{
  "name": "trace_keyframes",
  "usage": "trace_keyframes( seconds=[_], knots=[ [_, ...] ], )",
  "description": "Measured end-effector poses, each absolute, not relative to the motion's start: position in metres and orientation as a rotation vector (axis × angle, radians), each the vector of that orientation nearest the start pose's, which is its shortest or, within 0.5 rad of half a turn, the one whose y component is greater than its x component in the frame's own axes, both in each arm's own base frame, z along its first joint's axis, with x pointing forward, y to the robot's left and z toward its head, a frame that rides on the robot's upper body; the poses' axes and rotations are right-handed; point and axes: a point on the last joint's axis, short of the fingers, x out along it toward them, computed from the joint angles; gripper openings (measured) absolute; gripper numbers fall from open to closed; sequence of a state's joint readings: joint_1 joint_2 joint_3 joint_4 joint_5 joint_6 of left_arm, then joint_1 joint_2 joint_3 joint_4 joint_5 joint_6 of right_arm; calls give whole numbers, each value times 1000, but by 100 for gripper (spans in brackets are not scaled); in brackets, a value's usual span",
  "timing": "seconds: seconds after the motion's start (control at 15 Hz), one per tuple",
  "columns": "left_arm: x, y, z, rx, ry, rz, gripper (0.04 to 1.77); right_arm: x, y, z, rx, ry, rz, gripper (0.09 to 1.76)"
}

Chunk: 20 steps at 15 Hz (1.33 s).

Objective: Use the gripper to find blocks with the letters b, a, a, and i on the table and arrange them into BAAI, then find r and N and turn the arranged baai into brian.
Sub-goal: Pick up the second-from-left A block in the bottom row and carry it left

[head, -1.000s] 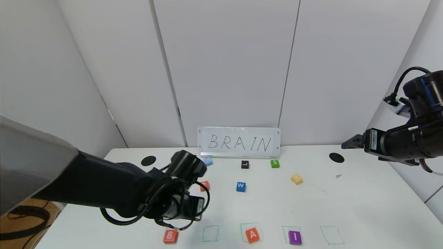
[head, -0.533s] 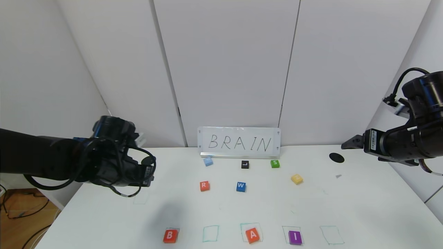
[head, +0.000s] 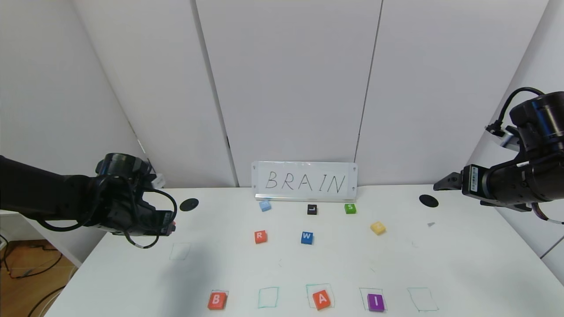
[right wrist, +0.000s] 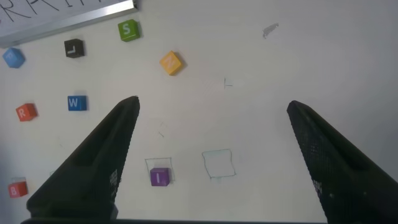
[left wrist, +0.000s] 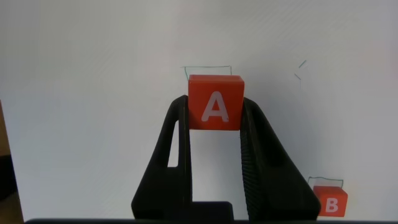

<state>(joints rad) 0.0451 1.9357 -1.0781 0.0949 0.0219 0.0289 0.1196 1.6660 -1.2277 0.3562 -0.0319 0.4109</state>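
- Our left gripper [left wrist: 214,124], fingers [left wrist: 177,143] clenched on an orange-red A block [left wrist: 215,102], has swung within a second from low centre of the head view to mid-left, above the table's [head: 462,264] left edge near a lone green square.
- In the bottom row sit B [head: 217,300], A [head: 321,300] and I [head: 375,302]; the second square is vacated, we judge for R [head: 260,236], which waits mid-table.
- N [head: 377,227] lies right of centre.
- Our right gripper [right wrist: 208,155] hangs parked at the right edge, fingers spread, grasping nothing.
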Motion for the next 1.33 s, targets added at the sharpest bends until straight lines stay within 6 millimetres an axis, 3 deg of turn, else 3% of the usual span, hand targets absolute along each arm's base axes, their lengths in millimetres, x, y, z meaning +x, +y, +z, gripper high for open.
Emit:
trace_keyframes(
  seconds=[0.6, 1.33],
  knots=[
    [357, 20, 66, -14, 1077, 28, 51, 290, 33, 219, 328, 799, -83, 171],
    [367, 26, 46, -22, 1121, 36, 51, 291, 32, 219, 330, 798, -90, 171]
  ],
)
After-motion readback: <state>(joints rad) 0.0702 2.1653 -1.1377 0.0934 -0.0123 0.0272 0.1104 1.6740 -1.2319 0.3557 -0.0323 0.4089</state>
